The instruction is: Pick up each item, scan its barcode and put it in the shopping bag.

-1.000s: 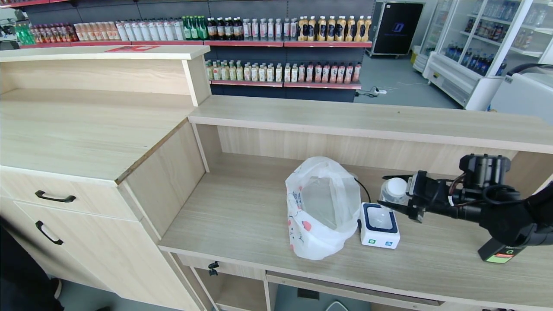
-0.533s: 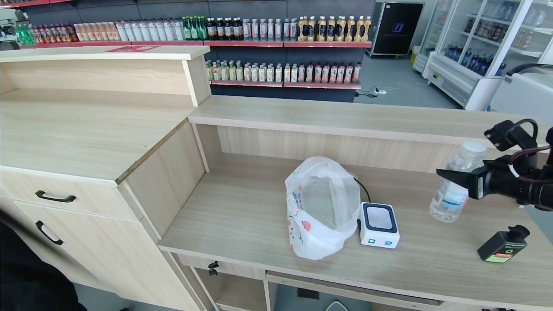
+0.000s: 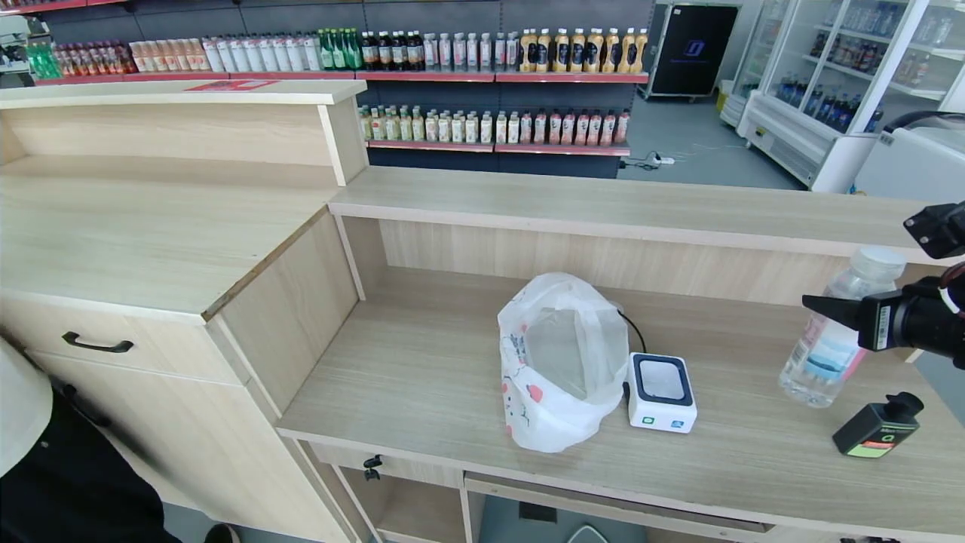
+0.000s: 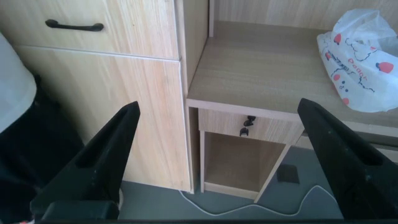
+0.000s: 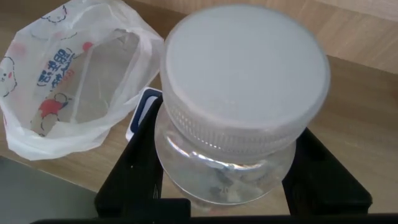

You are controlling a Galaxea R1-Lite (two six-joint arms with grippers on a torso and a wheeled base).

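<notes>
My right gripper (image 3: 835, 323) is shut on a clear water bottle (image 3: 833, 343) with a white cap (image 5: 245, 74) and a blue and white label. It holds the bottle nearly upright above the right end of the counter (image 3: 422, 377). The white shopping bag (image 3: 562, 362) with red prints stands open at the counter's middle. The white barcode scanner (image 3: 662, 392) sits just right of the bag, well left of the bottle. In the right wrist view the bag (image 5: 68, 93) and scanner (image 5: 142, 109) lie below and beside the bottle. My left gripper (image 4: 217, 162) hangs open, low in front of the counter's left front corner.
A small black bottle (image 3: 878, 428) with a green and red label lies on the counter at the right, below the held bottle. A raised shelf (image 3: 641, 211) runs behind the work surface. A taller cabinet with drawers (image 3: 151, 249) stands to the left.
My right gripper has carried the water bottle up from just over the scanner and away to the right, turning it from cap-forward to nearly upright. The left arm has not visibly moved.
</notes>
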